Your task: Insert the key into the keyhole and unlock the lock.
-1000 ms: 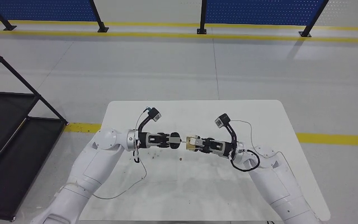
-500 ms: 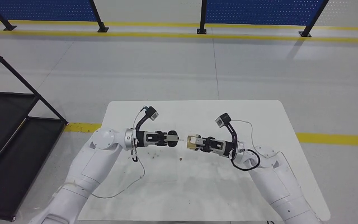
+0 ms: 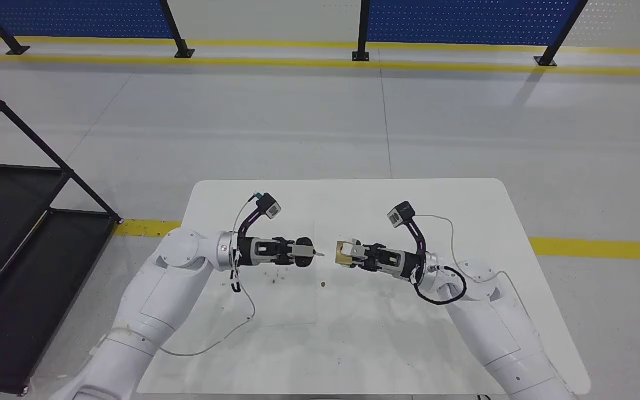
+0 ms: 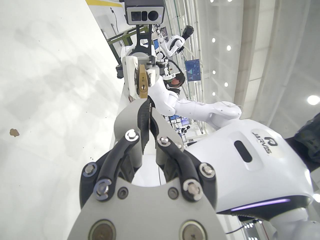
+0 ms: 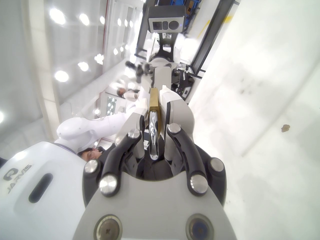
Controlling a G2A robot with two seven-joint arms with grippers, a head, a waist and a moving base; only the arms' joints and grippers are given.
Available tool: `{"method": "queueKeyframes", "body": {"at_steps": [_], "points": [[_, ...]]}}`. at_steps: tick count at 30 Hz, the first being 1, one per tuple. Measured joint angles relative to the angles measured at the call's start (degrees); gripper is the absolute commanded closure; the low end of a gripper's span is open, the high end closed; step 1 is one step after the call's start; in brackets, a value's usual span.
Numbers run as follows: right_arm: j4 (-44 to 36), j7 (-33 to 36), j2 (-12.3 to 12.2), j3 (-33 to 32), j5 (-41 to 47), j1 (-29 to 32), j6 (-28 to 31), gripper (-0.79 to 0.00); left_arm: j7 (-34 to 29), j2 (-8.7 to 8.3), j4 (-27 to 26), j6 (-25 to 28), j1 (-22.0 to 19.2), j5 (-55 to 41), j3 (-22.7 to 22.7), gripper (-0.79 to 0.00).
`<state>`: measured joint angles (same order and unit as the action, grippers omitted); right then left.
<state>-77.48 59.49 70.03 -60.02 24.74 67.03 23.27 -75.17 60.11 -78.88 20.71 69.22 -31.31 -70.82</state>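
One white table (image 3: 420, 205) mid-frame with a brown speck (image 3: 323, 285), left gripper (image 4: 148, 108) clenched on key (image 3: 317, 254), right gripper (image 5: 153, 98) grasping brass lock (image 4: 143, 86), grey floor (image 3: 300, 120), blue barriers (image 3: 460, 20) along top

I have the key (image 3: 317, 254) in my left gripper (image 3: 309, 253) just left of my right gripper's (image 3: 349, 255) lock (image 3: 342, 251), above the table (image 3: 480, 210).
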Motion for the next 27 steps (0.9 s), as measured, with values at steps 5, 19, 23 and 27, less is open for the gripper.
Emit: {"method": "queueKeyframes", "body": {"at_steps": [5, 19, 23, 27], "points": [[0.0, 0.0, 0.0, 0.0, 0.0, 0.0, 0.0, 0.000, 5.4, -0.51, -2.7, 6.3, 0.9, 8.5, -1.7, 0.000], [0.0, 0.0, 0.0, 0.0, 0.0, 0.0, 0.0, 0.000, 34.9, -1.77, -15.6, 31.0, 9.4, 58.9, -10.8, 0.000], [0.0, 0.0, 0.0, 0.0, 0.0, 0.0, 0.0, 0.000, 46.4, -1.38, -18.0, 35.2, 11.3, 76.7, -11.9, 0.000], [0.0, 0.0, 0.0, 0.0, 0.0, 0.0, 0.0, 0.000, 50.2, -1.26, -18.2, 35.4, 11.7, 81.3, -11.5, 0.000]]}}
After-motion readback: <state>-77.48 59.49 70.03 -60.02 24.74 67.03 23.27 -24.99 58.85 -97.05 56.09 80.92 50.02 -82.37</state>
